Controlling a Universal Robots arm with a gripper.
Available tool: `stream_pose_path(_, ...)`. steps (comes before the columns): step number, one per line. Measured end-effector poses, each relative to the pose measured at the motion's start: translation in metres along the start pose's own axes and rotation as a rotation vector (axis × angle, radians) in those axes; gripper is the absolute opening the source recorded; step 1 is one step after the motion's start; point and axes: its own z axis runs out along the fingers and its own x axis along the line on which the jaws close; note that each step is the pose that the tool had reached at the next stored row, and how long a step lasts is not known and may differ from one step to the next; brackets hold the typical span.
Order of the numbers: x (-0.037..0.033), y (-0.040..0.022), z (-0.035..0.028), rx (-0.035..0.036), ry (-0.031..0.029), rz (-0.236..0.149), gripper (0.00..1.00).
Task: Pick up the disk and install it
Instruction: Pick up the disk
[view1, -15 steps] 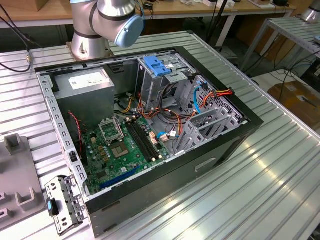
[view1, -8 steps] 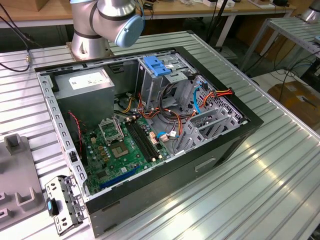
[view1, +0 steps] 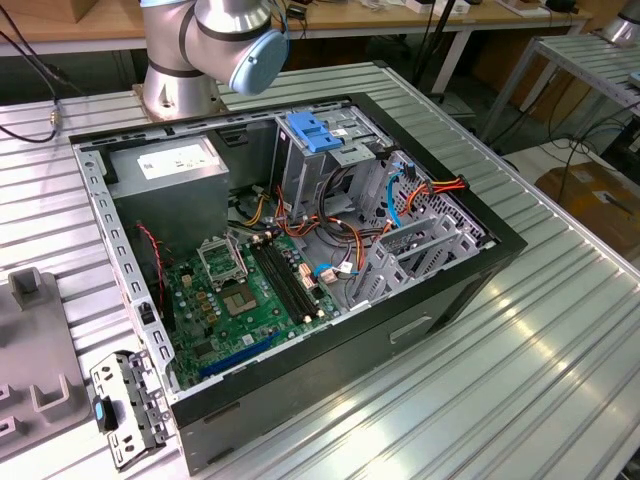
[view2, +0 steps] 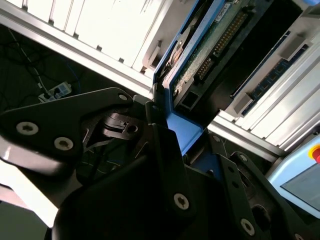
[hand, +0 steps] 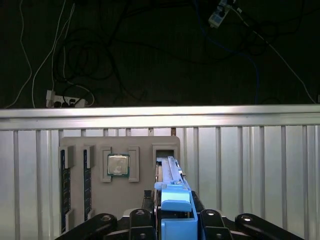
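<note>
The disk (hand: 170, 172) stands on edge over the slot of a grey tray (hand: 142, 150). Blue carrier rails frame it. In the second wrist view the disk (view2: 210, 50) shows its green circuit board side and a connector row. My gripper (hand: 172, 212) has a black finger on each side of the blue carrier's near end and is shut on it. In the second wrist view the gripper (view2: 185, 122) has its fingers (view2: 159, 130) pressed against the blue frame. The open computer case (view1: 480, 262) lies on the table in the exterior view, with a bare blue bracket (view1: 310, 132) on its drive bay.
The tray also holds a processor chip (hand: 118, 165) and two memory sticks (hand: 62, 185). Beyond the table edge (hand: 160, 117) hang cables over a dark floor. Inside the case are a grey power supply (view1: 170, 165), a green motherboard (view1: 240, 300) and orange and blue cables (view1: 400, 195). The arm's base (view1: 180, 85) stands behind the case.
</note>
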Motion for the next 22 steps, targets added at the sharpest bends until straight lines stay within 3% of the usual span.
stream_pose_path(22, 0.0, 0.0003, -0.017, 0.0, -0.0001, 0.0, 0.37)
